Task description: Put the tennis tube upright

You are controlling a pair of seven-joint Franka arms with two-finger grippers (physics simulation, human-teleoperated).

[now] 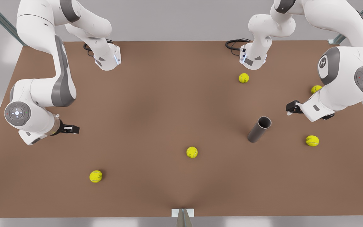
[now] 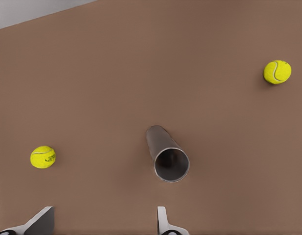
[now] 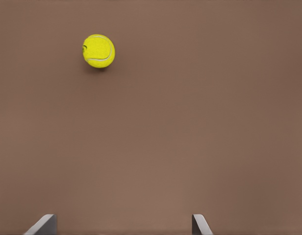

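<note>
Tube (image 1: 259,129): standing upright on the table (image 1: 156,104), long axis vertical, hollow end up.
Left gripper (image 1: 291,108): beside the tube, fingers spread, empty.
Right gripper (image 1: 74,129): well apart from the tube, fingers spread, empty.

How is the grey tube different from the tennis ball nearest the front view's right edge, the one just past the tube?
The tennis tube is a plain grey cylinder; the tennis ball is a yellow-green sphere. The tube is hollow, its open end facing up toward the camera; the ball shows no opening. The tube is clearly longer than the ball. Both rest on the brown table, apart from each other, and neither gripper touches them.
</note>
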